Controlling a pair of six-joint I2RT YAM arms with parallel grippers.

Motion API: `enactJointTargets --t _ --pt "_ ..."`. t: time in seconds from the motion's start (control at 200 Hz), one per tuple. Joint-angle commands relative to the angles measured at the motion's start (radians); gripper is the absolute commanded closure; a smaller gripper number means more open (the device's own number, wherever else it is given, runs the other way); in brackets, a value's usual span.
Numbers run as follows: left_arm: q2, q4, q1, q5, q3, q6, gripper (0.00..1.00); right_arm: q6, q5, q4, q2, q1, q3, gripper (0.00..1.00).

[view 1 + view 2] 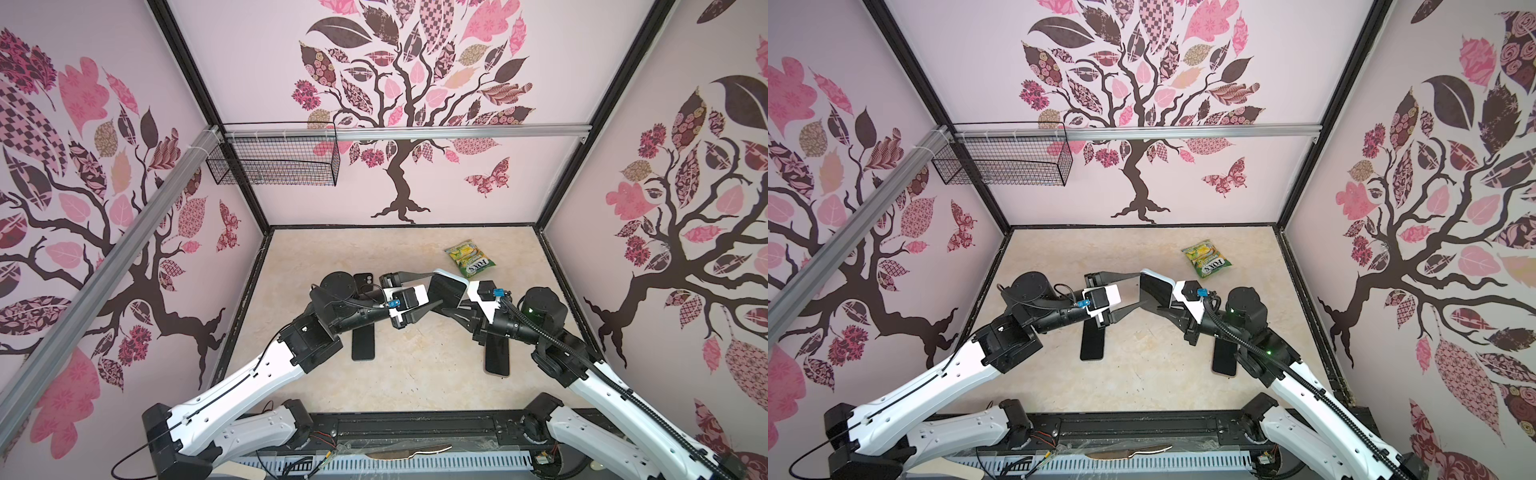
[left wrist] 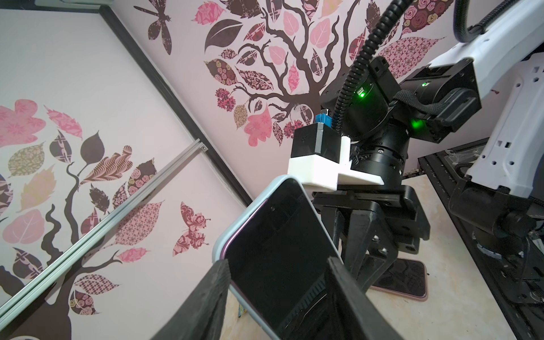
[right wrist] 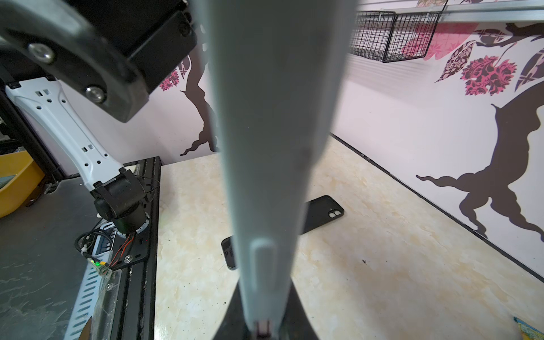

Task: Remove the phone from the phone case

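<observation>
Near the snack bag [image 1: 470, 258], held aloft, the phone [image 2: 282, 250] sits inside its phone case [image 3: 270, 147] — right gripper [image 3: 260, 323] pinching it flat, left gripper [image 1: 434, 291] half-spread, fingertips in front of the screen. Extraction looks barely begun; next, a corner needs peeling away.

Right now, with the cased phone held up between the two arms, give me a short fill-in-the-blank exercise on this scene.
1. The right gripper is shut on the edge of the raised phone case, which is pale ____.
2. The snack bag lying on the table is mainly ____.
3. The spare case lying flat on the table, camera cutout up, is ____.

Missing words: blue; green; black.
</observation>
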Motion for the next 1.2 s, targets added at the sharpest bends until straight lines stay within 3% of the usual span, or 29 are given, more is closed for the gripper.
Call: enactJointTargets --t 0.0,1.195 --pt "0.003 0.004 -0.002 -0.019 -0.004 -0.013 0.44 -0.009 -0.040 0.074 -0.023 0.005 0.031 1.00" --pt "0.060 -0.033 -0.002 -0.024 0.017 -0.031 0.43 -0.087 -0.108 0.016 -0.009 0.011 0.061 1.00"
